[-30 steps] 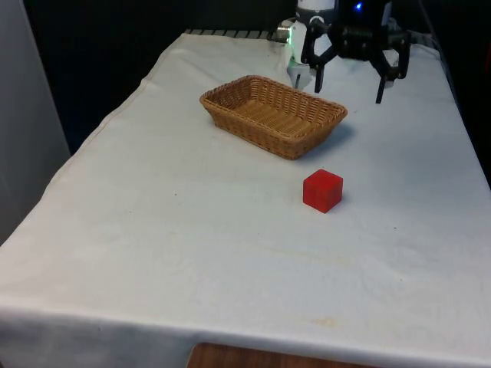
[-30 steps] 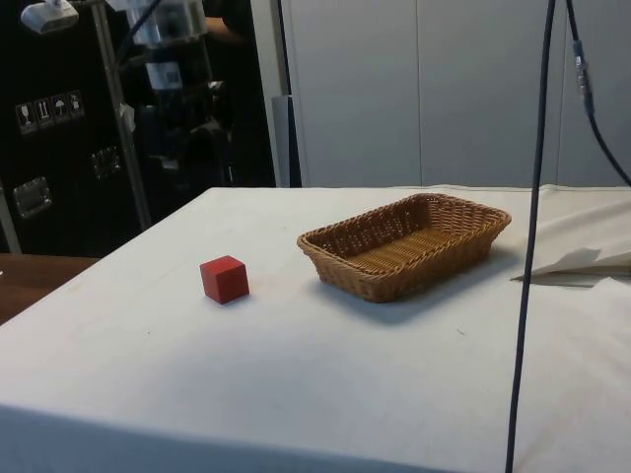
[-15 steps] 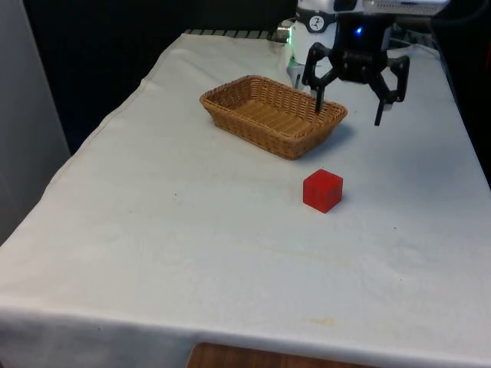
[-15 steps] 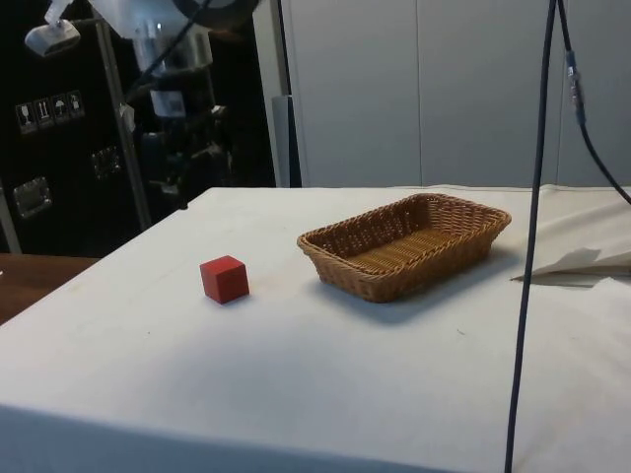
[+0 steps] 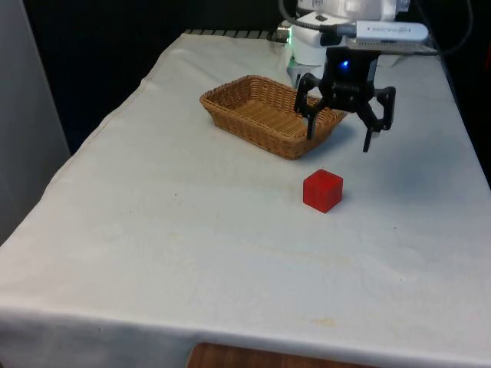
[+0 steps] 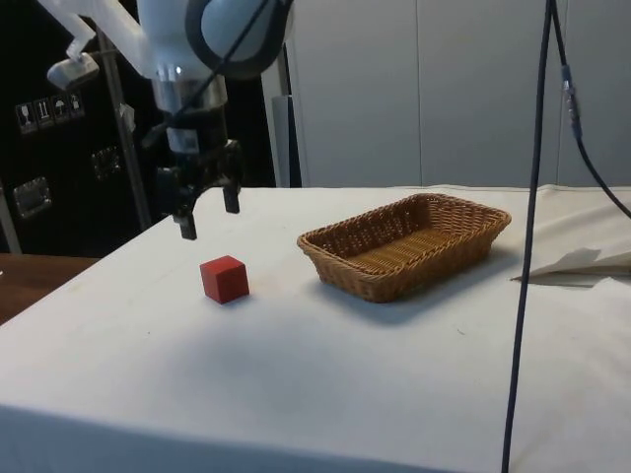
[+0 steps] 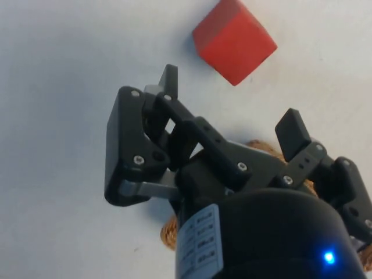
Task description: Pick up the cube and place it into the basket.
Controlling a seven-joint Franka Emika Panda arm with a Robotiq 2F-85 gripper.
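A red cube (image 5: 322, 190) rests on the white cloth, a short way in front of a woven wicker basket (image 5: 261, 115). The side view has the cube (image 6: 225, 279) to the left of the basket (image 6: 414, 246). My black gripper (image 5: 338, 141) hangs open in the air above and slightly behind the cube, near the basket's front corner, holding nothing. From the side, the gripper (image 6: 208, 220) is a little above the cube. In the wrist view the cube (image 7: 233, 40) lies beyond the spread fingertips (image 7: 169, 77), apart from them.
The basket holds nothing. A black cable (image 6: 532, 246) hangs down in the side view's right part, and a folded white sheet (image 6: 582, 264) lies on the table past the basket. The table's edges are close on both sides in the front view.
The gripper has come almost straight down to a spot just above and behind the cube. It stays open. Cube and basket have not moved.
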